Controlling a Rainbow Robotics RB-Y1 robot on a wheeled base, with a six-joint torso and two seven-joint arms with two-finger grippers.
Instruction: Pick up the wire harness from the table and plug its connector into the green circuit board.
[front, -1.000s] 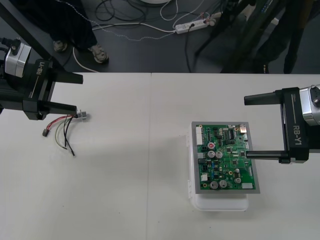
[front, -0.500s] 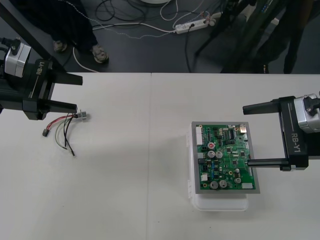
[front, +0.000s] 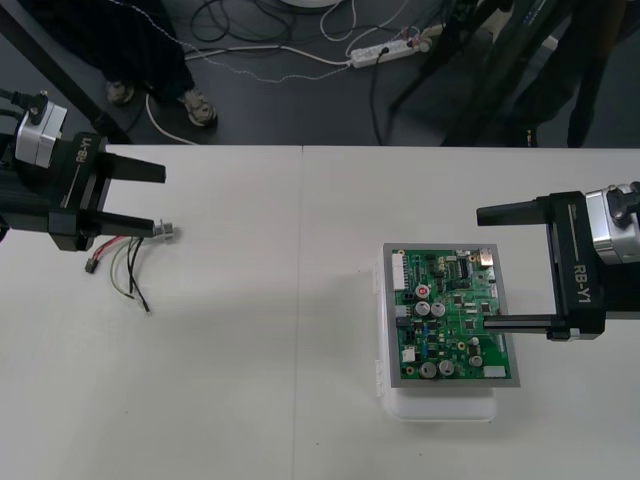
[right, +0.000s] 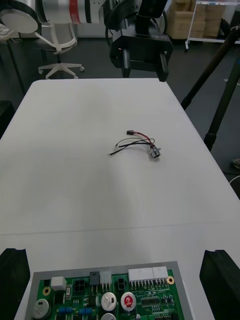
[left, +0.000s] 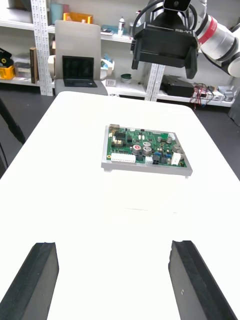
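I see the left jaws spread wide at the left edge of the desk (front: 250, 390). Their nearer finger (front: 125, 222) hangs well above the wire harness (front: 128, 258). The harness lies loose on the desk, its metal socket (front: 168, 232) below that fingertip and its black plug (front: 92, 265) well apart from the green circuit board (front: 448, 312). The right jaws are wide too, with one finger over the board's right side.

Probably a robotics lab; a plain light table (front: 250, 350) stands on dark floor (front: 300, 110); cables (front: 280, 47), a power strip (front: 385, 50) and tripod legs (front: 425, 68) lie beyond it.
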